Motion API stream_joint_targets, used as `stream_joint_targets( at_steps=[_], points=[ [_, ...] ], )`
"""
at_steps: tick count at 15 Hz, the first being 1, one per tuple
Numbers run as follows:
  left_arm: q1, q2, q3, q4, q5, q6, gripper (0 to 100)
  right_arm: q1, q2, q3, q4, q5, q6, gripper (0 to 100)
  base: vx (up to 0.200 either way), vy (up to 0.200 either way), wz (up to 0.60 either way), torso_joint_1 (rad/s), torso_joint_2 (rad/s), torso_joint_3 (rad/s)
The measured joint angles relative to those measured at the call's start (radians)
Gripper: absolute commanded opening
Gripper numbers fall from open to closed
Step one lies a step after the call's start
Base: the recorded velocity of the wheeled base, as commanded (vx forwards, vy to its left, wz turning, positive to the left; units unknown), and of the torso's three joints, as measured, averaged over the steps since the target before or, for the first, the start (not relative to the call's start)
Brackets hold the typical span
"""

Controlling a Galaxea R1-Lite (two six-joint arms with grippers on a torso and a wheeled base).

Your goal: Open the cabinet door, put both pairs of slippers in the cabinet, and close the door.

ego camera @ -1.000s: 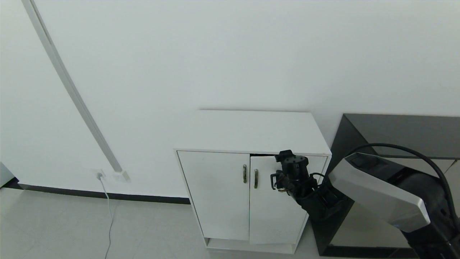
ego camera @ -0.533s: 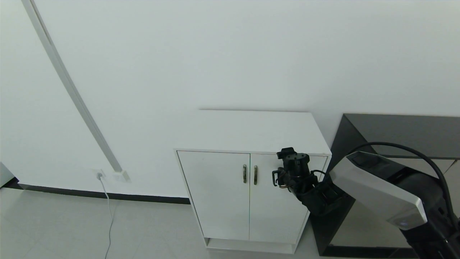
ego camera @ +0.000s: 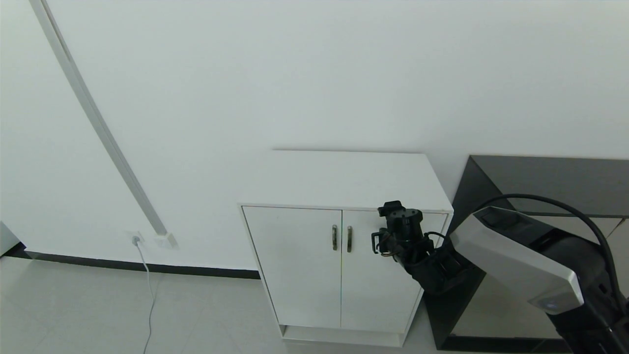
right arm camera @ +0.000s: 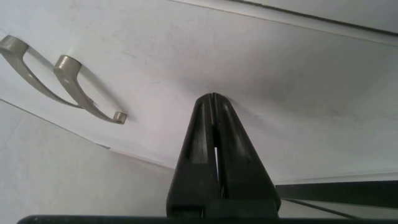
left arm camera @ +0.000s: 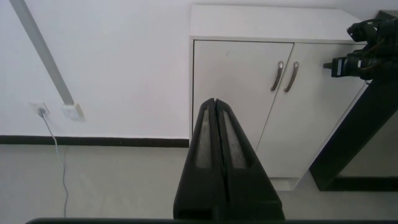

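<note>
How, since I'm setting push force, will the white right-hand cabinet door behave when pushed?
The white right-hand cabinet door looks like a flat rigid board, so it is probably stiff. Its curved metal handle sits at the inner edge, so it likely swings about the outer edge easily. Its smooth face may let the shut right gripper slide.

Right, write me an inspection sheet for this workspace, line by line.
Surface: grey tiled floor.
Job's things: white cabinet; left door and right door both shut, handles side by side at the middle.
Clutter: nothing seen.
Grippers: right gripper shut, tip at the right door's face beside the handles, contact cannot be told; left gripper shut, held back from the cabinet and pointing toward it.
Cables: grey cable hangs from a wall socket to the floor, left of the cabinet.
Surroundings: white wall, slanted trunking, dark unit at the cabinet's right side.
</note>
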Motion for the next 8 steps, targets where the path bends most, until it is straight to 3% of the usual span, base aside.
stream_joint_targets(
  at_steps=[8],
  points=[
    [0.000, 0.000, 0.000, 0.000, 0.000, 0.000, 0, 0.010, -0.011, 0.013, -0.020, -0.003, 0.001, 0, 0.000, 0.000, 0.00, 0.000, 0.00, 0.000]
  ],
)
